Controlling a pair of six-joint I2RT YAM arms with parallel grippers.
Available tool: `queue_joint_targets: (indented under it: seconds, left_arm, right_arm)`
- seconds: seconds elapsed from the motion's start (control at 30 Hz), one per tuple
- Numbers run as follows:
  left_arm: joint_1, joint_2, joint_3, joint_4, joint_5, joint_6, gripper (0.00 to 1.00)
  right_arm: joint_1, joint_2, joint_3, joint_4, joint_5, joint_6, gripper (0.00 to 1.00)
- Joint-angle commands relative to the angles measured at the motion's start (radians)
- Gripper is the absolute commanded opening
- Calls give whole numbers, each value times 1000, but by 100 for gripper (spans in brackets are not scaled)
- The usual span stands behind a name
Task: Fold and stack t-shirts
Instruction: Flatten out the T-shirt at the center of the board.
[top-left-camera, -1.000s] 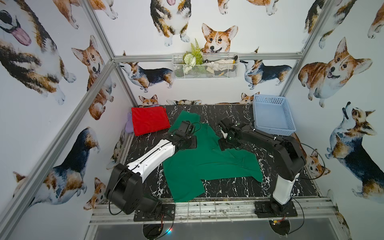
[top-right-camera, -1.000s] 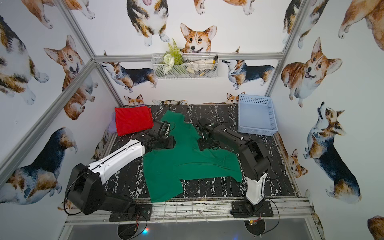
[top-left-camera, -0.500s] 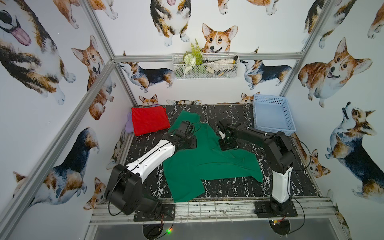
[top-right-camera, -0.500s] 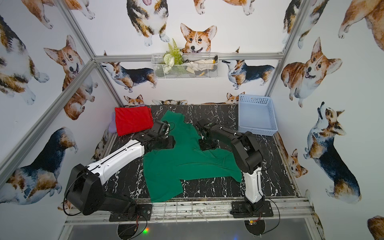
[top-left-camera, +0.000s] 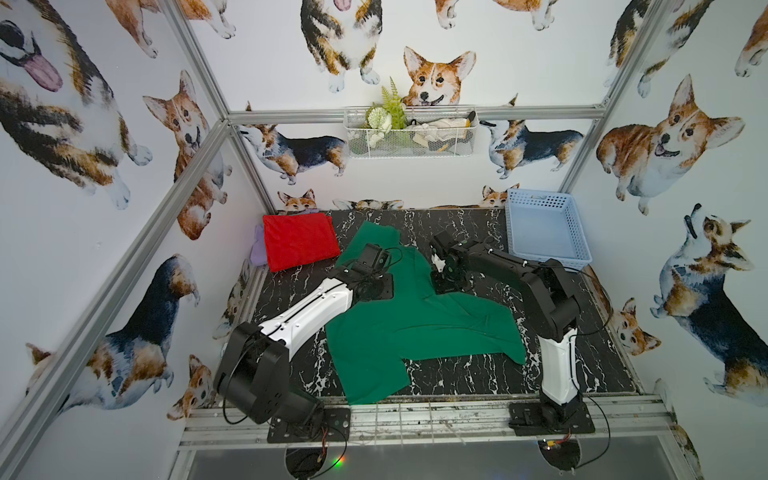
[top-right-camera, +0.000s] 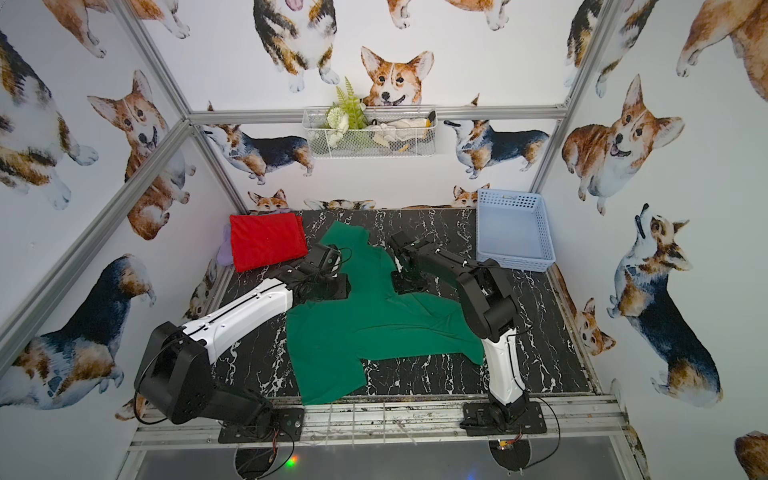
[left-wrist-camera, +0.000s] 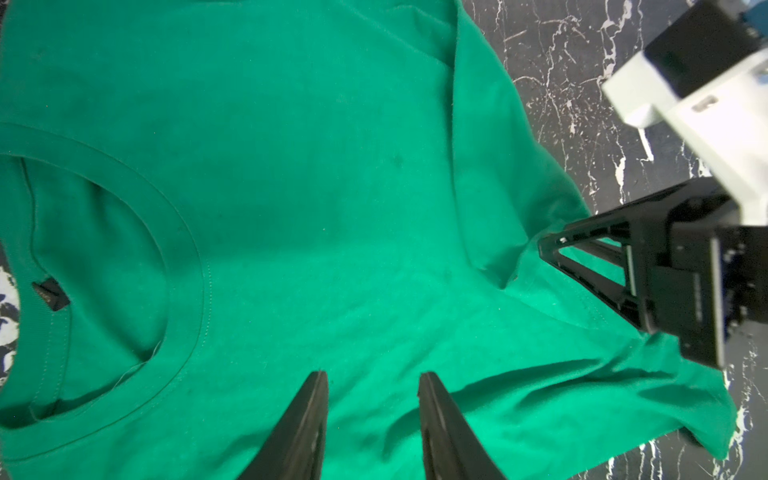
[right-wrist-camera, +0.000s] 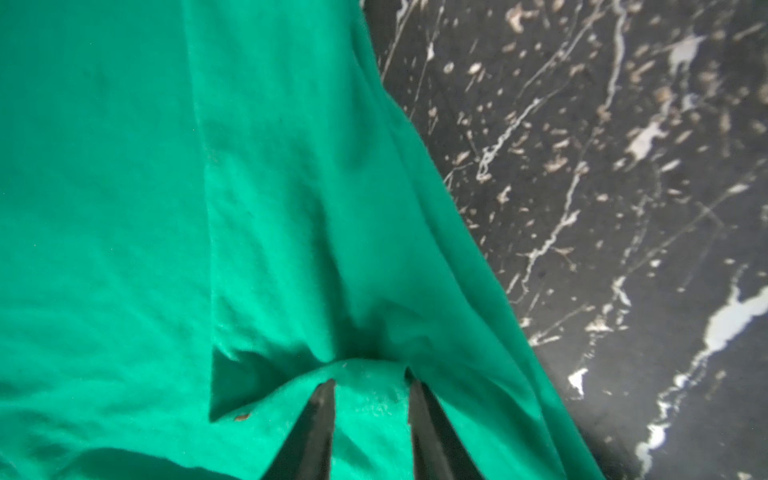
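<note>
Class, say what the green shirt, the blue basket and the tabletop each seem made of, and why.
Green shirt: soft matte knit cloth; it wrinkles, collar is stitched.
Blue basket: likely moulded plastic; stiff walls with rows of holes.
Tabletop: black, white-veined marble look; stone or print, unclear.

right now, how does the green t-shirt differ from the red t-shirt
Shape: the green t-shirt lies spread open, sleeves out; the red t-shirt is folded into a rectangle.
Place: the green t-shirt is in the middle of the table; the red t-shirt sits in a far corner.
Contact: the right tool is on the green t-shirt, the left tool is above it; neither touches the red t-shirt.
Shared: both are plain, unprinted cloth.
</note>
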Motion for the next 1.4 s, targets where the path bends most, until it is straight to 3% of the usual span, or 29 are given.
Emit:
queue_joint_targets:
  seconds: [0.0,0.3,0.5,0.73,0.87,1.03,1.37]
  left_arm:
    - [0,0,-3,13,-5,12,42]
    - [1,-15,-21,16,-8,15,40]
    - [0,-21,-29,17,-12,19,40]
    - [0,-56,-31,11,0,15,40]
    - [0,-90,-36,0,-12,20,40]
    - [1,-109,-48,-6,-13,30,40]
    - [0,-158,-75,-10,-24,42,40]
  right_arm:
    - [-10,13,15,-6,-16,6,19]
    - [-56,2,14,6,18,36,9]
    - [-111,1,140,-65,59,5,8]
    - [-227,121,476,-204,122,-32,8]
    - [-296,303,796,-322,157,-73,8]
    - [-335,483,1025,-386,204,-99,8]
    - [-385,514,952,-348,352,-50,8]
